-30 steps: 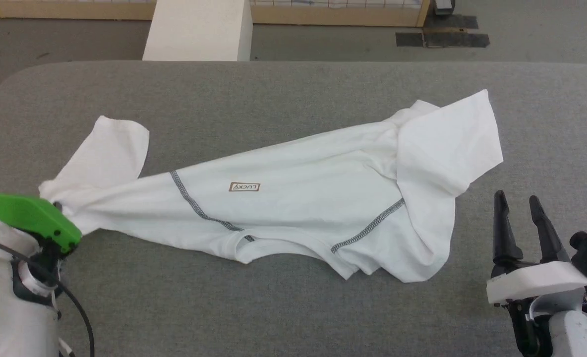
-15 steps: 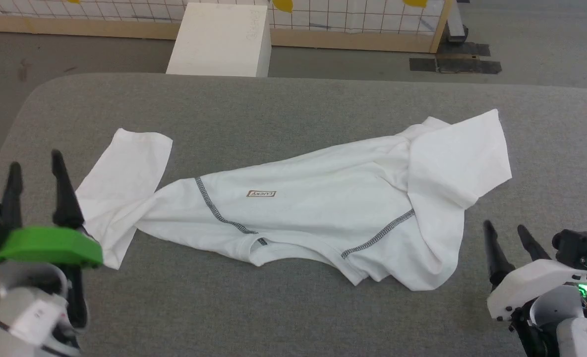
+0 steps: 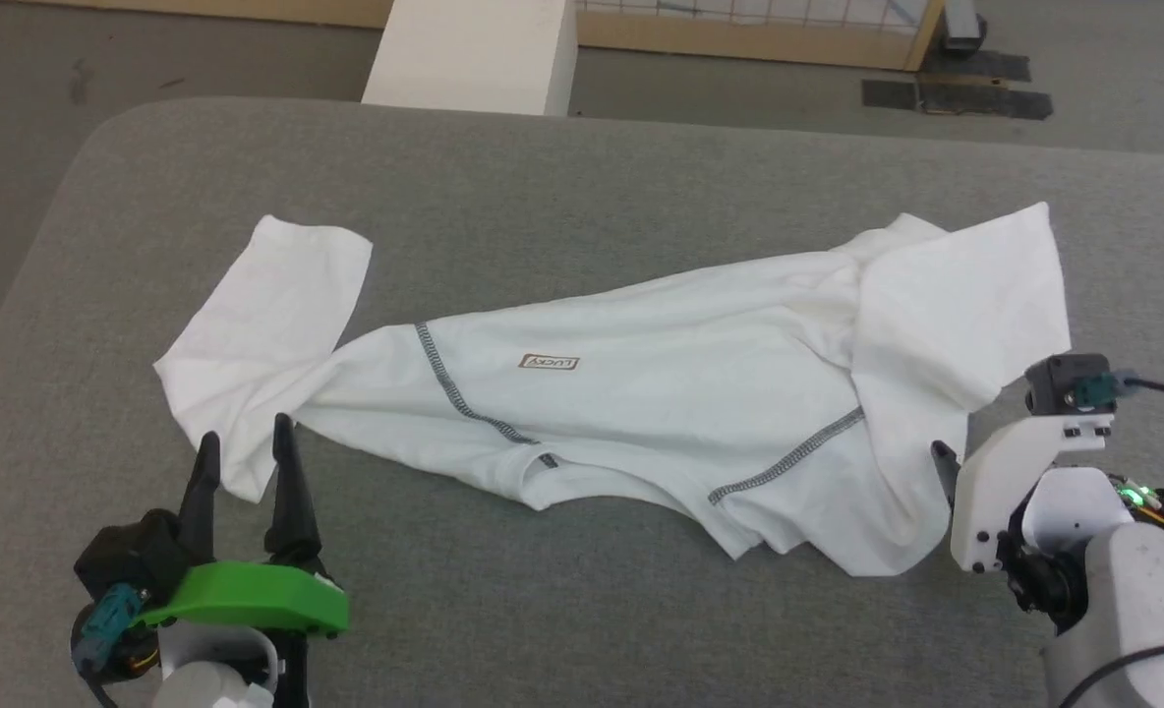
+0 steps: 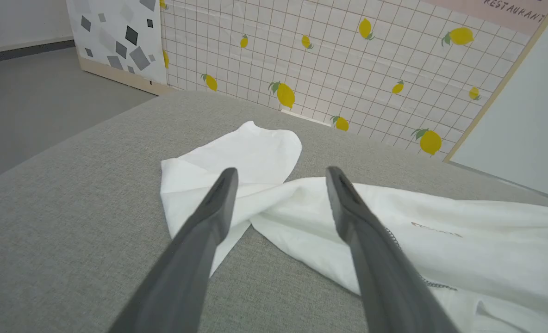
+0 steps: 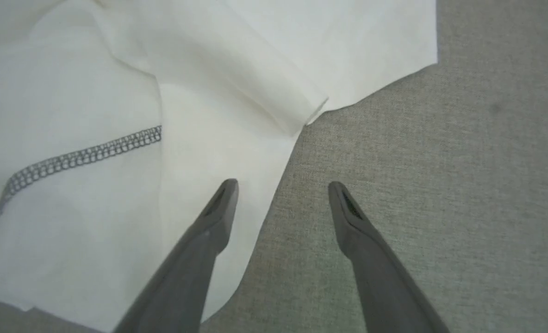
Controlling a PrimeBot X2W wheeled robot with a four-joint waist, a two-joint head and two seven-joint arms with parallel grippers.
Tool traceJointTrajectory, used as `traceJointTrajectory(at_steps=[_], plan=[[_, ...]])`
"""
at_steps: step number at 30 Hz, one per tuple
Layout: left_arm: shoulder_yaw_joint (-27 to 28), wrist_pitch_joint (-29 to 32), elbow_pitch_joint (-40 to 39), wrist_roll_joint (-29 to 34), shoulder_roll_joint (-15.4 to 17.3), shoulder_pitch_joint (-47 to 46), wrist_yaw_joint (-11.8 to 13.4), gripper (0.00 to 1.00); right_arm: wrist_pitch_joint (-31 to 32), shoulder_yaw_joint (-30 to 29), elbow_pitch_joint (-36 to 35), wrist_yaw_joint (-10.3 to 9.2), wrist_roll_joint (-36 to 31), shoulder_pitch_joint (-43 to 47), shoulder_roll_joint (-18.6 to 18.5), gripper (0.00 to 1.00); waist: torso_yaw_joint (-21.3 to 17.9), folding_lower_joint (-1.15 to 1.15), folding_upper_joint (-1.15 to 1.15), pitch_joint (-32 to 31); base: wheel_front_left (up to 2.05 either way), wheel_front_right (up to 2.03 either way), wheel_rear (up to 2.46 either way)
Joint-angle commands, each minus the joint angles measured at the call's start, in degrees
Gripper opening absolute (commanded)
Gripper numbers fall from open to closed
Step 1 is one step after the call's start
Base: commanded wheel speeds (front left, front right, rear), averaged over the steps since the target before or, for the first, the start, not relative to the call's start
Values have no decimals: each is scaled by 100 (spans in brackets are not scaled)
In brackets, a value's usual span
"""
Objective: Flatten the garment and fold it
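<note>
Left gripper [image 3: 246, 430]: fingers spread wide, nothing between them, tips at the near edge of the garment [image 3: 641, 393], by its crumpled sleeve [image 3: 267, 324]; contact with the cloth, cannot tell. Right gripper [image 5: 283, 182]: spread too, empty, one finger over the garment's edge, the other over the bare grey padded surface [image 3: 582, 177]. Garment lies rumpled between my two grippers, collar side toward me. Chest patch [image 3: 549, 363] ahead and right of my left gripper. Folded-over flap [image 3: 965, 295] just beyond my right gripper. Farthest, past the surface: white box [image 3: 474, 49]
</note>
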Motion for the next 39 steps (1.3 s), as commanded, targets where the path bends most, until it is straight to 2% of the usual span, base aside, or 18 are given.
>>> traceJointTrajectory(at_steps=[1, 5, 6, 8, 12, 19, 24, 25, 26, 28, 34, 37, 39], plan=[[10, -41, 29, 98, -39, -125, -47, 100, 66, -7, 142, -9, -47, -131, 0, 100, 161, 0, 0, 124, 0, 0, 0], [76, -42, 92, 149, -105, -245, -145, 100, 274, 95, 564, -9, -268, -318, 0, 100, 252, 0, 0, 181, 0, 0, 0], [94, -42, 103, 171, -119, -259, -168, 100, 297, 96, 641, -9, -277, -348, 0, 39, 262, 0, 0, 179, 0, 0, 0], [136, -42, 115, 204, -146, -258, -196, 100, 211, 56, 675, -9, -221, -398, 0, 0, 259, 0, 0, 176, 0, 0, 0], [174, -43, 210, 251, -208, -196, -262, 100, 18, -523, 565, -9, -209, -403, -12, 0, 176, 0, 0, 98, 0, 0, 0], [32, -43, 502, 213, -271, -209, -377, 100, 81, -1678, 329, -9, -419, -213, -95, 0, 60, 0, 0, 20, 0, 0, 0], [-32, -43, 707, 182, -282, -264, -398, 100, -302, -2064, 179, -9, -537, -205, -40, 0, -21, 0, 0, -26, 0, 0, 0], [-31, -43, 744, 171, -281, -260, -396, 100, -430, -2089, 190, -9, -471, -211, -26, 27, -45, 0, 0, -47, 0, 0, 0], [-29, -35, 778, 156, -281, -253, -394, 100, -530, -2094, 201, -9, -443, -198, -18, 100, -59, 0, 0, -72, 0, 0, 0], [-37, 16, 842, 119, -283, -237, -391, 100, -787, -2130, 183, -9, -340, -147, -7, 100, -76, 0, 0, -129, 0, 0, 0], [-82, 408, 932, -193, -311, -124, -354, 100, -1834, -2075, 37, -9, 738, 399, -2, 100, -85, 0, 0, -423, 0, 0, 0], [-125, 793, 884, -613, -336, -54, -294, 100, -2164, -1853, -6, -9, 1111, 865, -2, 100, -142, 0, 0, -544, 0, 0, 0], [-165, 1213, 899, -929, -347, -25, -127, 100, -2304, -1679, -49, -9, 1256, 1091, -2, 100, -208, 0, 0, -573, 0, 0, 0]])
